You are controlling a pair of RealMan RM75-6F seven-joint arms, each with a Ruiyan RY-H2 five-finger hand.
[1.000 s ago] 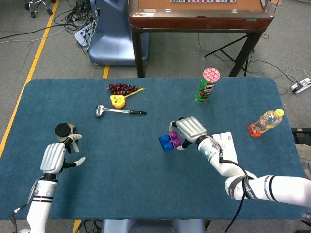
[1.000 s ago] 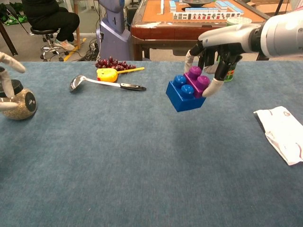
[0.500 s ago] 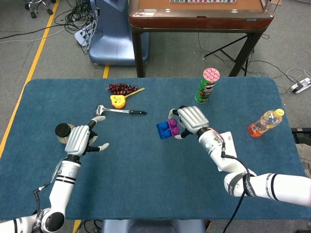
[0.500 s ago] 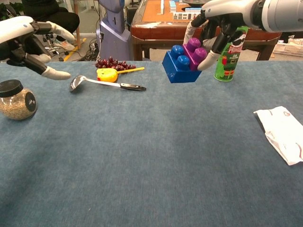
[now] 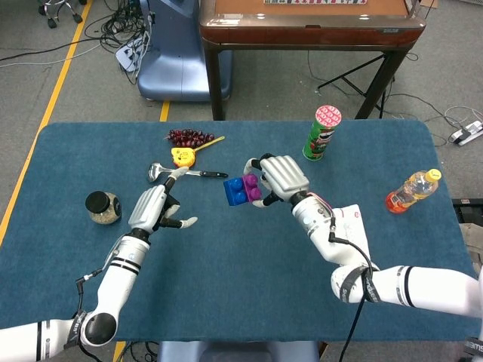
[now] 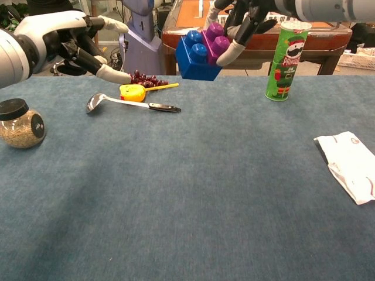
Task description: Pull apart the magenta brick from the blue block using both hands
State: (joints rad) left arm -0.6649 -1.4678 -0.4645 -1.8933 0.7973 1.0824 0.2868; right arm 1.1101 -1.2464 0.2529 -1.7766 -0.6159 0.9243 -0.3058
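Fingers of the right hand (image 5: pixel 281 178) are wrapping the studded magenta plastic brick (image 6: pixel 215 38), holding it and the joined blue plastic block (image 6: pixel 194 56) aloft to the right of the steel ladle (image 6: pixel 126 103), while the spread, empty left hand (image 6: pixel 70 44) is hovering left of the block, which looks light, rigid and best gripped by its flat sides.

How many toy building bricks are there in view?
2, stuck together in the air: the magenta brick gripped by the right hand, and the blue block beside it. No others visible.
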